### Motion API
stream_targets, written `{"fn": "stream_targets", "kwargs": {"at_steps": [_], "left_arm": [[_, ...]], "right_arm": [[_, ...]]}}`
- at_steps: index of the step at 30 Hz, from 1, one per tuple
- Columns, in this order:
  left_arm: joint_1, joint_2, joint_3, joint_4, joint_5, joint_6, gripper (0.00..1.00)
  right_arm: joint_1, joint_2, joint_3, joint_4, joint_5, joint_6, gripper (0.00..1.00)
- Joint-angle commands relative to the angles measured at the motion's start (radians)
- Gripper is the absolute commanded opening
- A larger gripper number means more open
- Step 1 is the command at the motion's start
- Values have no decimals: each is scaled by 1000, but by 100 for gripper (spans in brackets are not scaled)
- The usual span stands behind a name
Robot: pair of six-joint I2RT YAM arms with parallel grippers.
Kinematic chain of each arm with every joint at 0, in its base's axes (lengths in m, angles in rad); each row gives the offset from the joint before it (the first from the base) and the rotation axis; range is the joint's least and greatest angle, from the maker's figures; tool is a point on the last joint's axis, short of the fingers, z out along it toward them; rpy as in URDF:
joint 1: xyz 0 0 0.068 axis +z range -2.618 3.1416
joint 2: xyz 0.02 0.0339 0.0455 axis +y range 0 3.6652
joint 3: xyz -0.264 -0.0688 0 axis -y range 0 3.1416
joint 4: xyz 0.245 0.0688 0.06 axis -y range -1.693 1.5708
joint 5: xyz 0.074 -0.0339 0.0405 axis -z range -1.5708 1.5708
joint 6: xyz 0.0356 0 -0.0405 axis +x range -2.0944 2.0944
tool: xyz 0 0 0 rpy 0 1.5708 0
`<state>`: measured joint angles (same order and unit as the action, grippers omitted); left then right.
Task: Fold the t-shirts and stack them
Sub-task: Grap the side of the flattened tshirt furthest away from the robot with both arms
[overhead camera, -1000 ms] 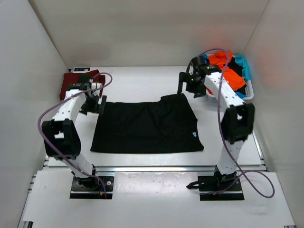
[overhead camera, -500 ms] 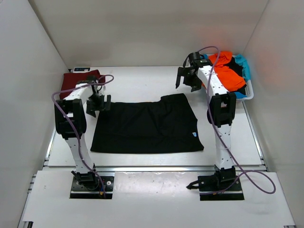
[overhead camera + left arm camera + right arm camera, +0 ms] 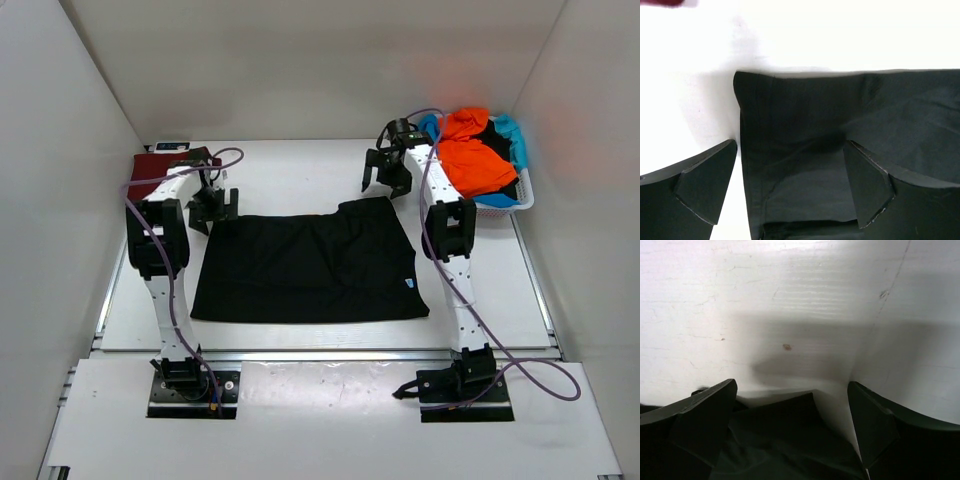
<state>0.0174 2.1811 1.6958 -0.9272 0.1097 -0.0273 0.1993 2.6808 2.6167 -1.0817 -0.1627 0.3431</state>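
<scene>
A black t-shirt [image 3: 310,265] lies spread flat in the middle of the table. My left gripper [image 3: 213,207] hangs over its far left corner, open. In the left wrist view that corner of the black t-shirt [image 3: 840,115] lies between the spread fingers of the left gripper [image 3: 790,192]. My right gripper [image 3: 385,182] is at the far right corner, also open. The right wrist view has the tip of the black t-shirt [image 3: 785,440] between the fingers of the right gripper [image 3: 792,432]. A dark red t-shirt [image 3: 155,165] lies folded at the far left.
A white lattice basket [image 3: 510,205] stands at the far right with an orange t-shirt [image 3: 470,160], a light blue one [image 3: 512,130] and dark cloth heaped in it. White walls close in the table on three sides.
Both arms have swung their elbows inward. The left gripper has shifted right onto the shirt's far left corner. The right gripper has moved left toward the far right corner.
</scene>
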Motion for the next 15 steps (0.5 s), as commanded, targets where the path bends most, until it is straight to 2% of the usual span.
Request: {"fn": "stream_targets", "kwargs": {"at_steps": [1,3,5,6,7,8,9,10,11,12,13,14,15], "left_arm": [[-4,55,25,18,70,-13,99],[-4,65,47,22,76,-13,98],[-4,83,67,21,76,-7,90],[-7,94,76,22,77,-14,83],[-2,92,71,25,77,-13,71],[-7,101,77,22,82,-13,65],[-4,106,77,18,102,-5,55],[-4,108,76,14,114,-6,43],[1,115,74,17,129,-2,28],[-4,117,79,18,133,-2,20],[-7,118,68,16,136,-2,4],[-4,120,73,13,137,1,0],[-4,117,79,11,143,7,0]], "right_arm": [[25,27,20,-87,-21,-9,88],[20,27,8,-81,-38,-13,78],[17,22,9,-76,-61,-3,61],[11,19,17,-76,-70,-1,50],[6,14,13,-80,-72,7,44],[-1,14,11,-83,-77,20,28],[-12,11,14,-96,-78,20,17],[-14,14,16,-101,-86,17,13],[-23,13,32,-112,-89,16,4],[-26,13,37,-121,-98,11,0],[-27,19,49,-126,-113,7,0],[-34,17,69,-130,-129,10,0],[-34,16,78,-129,-150,7,0]]}}
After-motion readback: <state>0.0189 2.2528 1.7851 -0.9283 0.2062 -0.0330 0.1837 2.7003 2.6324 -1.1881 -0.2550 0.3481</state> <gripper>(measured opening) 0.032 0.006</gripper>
